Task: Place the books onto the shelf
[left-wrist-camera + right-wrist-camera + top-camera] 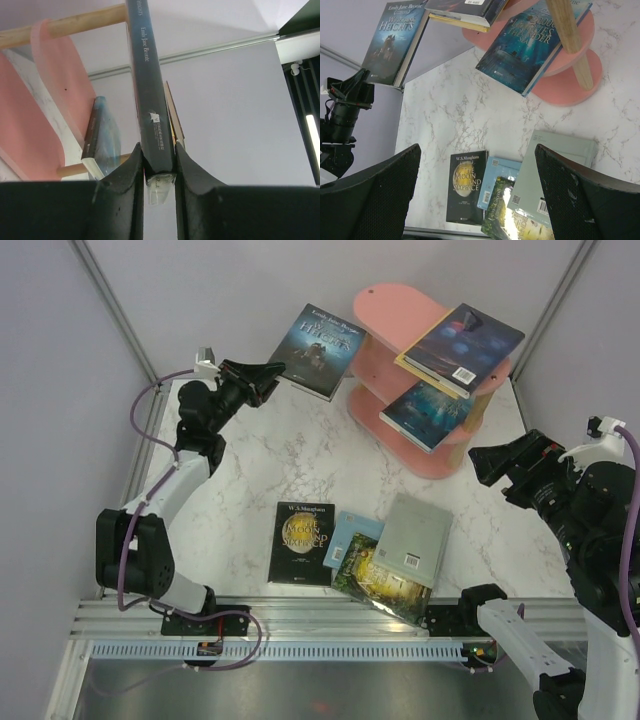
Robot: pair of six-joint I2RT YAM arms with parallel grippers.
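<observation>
The left end effector (265, 380) is clamped on the edge of a dark Brontë book (320, 338), which it holds in the air just beside the shelf (395, 302). Four books wait on the tabletop (230, 470): the black book (302, 543), the light blue book (352, 532), the landscape book (385, 585) and the grey book (420, 540). On the shelf rest a purple-blue book (465, 340) and a teal book (428, 412); a yellow edge under the first is perhaps a third. The right end effector (500, 462) stands wide apart and empty. By this count, less than half of the task is done. Only the left wrist view shows the spine pinched between the fingers (125, 180); the top and right wrist views show both arms.
</observation>
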